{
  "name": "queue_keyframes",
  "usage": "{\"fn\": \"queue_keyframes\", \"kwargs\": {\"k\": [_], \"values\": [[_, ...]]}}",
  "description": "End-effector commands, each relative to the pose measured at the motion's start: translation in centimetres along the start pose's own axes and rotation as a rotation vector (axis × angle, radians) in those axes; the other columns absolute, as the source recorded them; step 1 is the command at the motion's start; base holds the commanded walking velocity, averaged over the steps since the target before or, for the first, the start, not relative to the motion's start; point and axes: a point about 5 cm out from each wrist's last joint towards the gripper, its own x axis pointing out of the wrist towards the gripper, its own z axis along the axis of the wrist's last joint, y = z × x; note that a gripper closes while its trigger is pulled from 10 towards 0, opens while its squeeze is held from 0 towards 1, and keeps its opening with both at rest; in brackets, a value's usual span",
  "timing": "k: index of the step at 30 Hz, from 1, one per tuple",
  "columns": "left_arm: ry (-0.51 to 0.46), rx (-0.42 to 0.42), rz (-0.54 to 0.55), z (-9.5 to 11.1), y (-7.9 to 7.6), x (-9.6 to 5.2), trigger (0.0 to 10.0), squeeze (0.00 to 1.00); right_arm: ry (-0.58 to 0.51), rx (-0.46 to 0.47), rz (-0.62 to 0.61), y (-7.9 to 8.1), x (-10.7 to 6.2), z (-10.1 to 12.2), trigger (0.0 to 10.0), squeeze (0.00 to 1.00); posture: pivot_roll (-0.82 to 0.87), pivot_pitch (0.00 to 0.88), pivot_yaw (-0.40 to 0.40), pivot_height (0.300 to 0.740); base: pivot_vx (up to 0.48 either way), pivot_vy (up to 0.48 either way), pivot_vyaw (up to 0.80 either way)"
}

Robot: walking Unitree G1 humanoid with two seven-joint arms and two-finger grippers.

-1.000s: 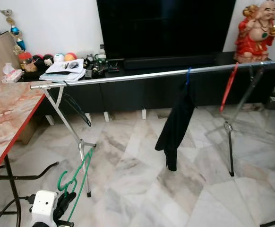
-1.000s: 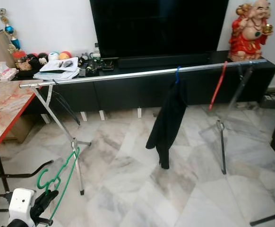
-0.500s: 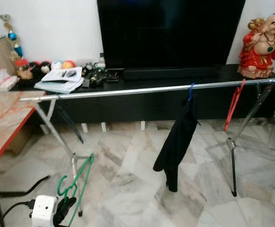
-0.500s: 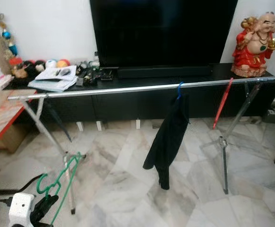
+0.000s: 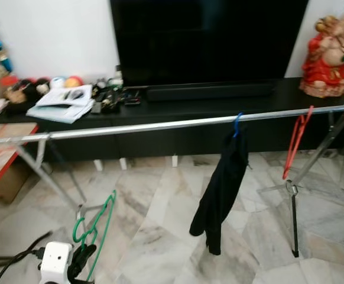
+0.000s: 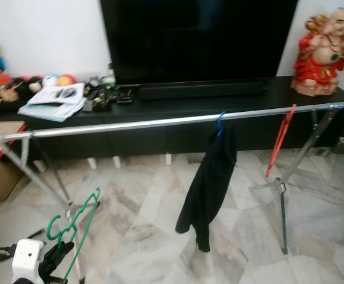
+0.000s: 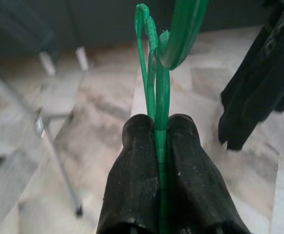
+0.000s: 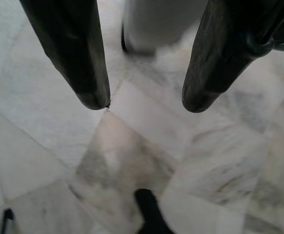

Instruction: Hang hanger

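Note:
My left gripper (image 5: 83, 256) is low at the front left, shut on a green hanger (image 5: 96, 226) whose hook stands up in front of me. In the left wrist view the hanger (image 7: 157, 58) is pinched between the two black fingers (image 7: 132, 180). A silver clothes rail (image 5: 160, 125) runs across the room ahead. On it hang a black garment (image 5: 222, 183) from a blue hanger hook and a red hanger (image 5: 296, 142) near the right end. My right gripper (image 8: 144, 105) is open above the marble floor.
The rail stands on folding legs (image 5: 293, 213) at the right and at the left (image 5: 54, 180). Behind it are a black TV console (image 5: 219, 100) with a TV, papers and a red statue (image 5: 331, 50). A red-edged table (image 5: 0, 165) is at the left.
The camera has shifted, so the scene slid down and the table moved mostly out of frame. The green hanger stays held in my left gripper, a bit closer to the rail.

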Motion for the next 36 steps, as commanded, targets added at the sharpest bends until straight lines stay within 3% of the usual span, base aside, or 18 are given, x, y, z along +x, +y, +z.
{"fn": "queue_keyframes", "kwargs": {"k": [1,23,31,36], "values": [[0.002,-0.009,-0.006,0.0,-0.3,0.0,10.0,0.00,0.022,-0.005,-0.015,-0.6,-0.2,-0.5,10.0,0.00,0.10,0.000,0.062,0.740,0.360,0.000,0.00],[0.005,-0.022,0.008,-0.2,-0.3,0.0,10.0,0.00,0.029,-0.026,0.004,-0.4,-0.2,-0.5,10.0,0.00,0.10,0.000,0.053,0.740,0.359,0.000,0.00],[0.064,-0.053,0.040,-2.1,-0.6,0.6,10.0,0.00,0.026,-0.044,0.015,-0.4,-0.1,-0.2,10.0,0.00,0.09,0.000,0.035,0.740,0.155,0.000,0.00],[0.083,-0.066,0.077,-3.1,-0.1,-0.1,10.0,0.00,0.019,-0.052,0.019,-0.3,0.0,0.0,10.0,0.00,0.08,0.000,0.032,0.740,0.000,0.000,0.00]]}}
